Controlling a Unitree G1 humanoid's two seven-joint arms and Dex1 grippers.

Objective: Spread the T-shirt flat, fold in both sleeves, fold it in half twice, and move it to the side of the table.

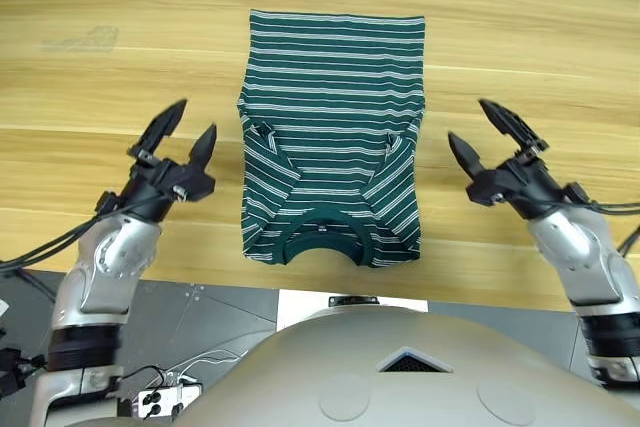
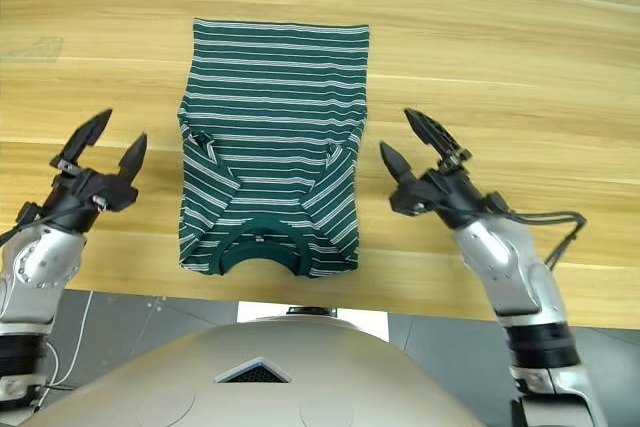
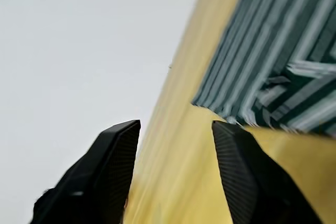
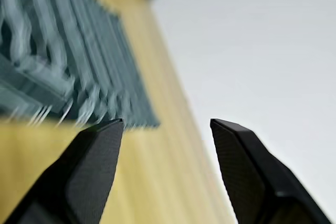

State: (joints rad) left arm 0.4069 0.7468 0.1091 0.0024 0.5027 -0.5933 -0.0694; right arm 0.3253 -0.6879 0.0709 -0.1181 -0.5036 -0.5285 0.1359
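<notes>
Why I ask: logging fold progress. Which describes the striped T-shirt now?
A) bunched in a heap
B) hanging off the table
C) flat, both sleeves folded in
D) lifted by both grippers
C: the striped T-shirt lies flat on the table with both sleeves folded over its body, left gripper and right gripper open beside it.

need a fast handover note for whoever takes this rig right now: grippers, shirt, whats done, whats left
Dark green white-striped T-shirt: flat on the light wooden table, collar toward the robot, both sleeves folded in.
Left gripper: open, empty, beside the shirt's left edge, apart from it.
Right gripper: open, empty, beside the right edge, apart from it.
Done: spreading, sleeve folds.
Left: fold in half twice, move to the table's side.
</notes>
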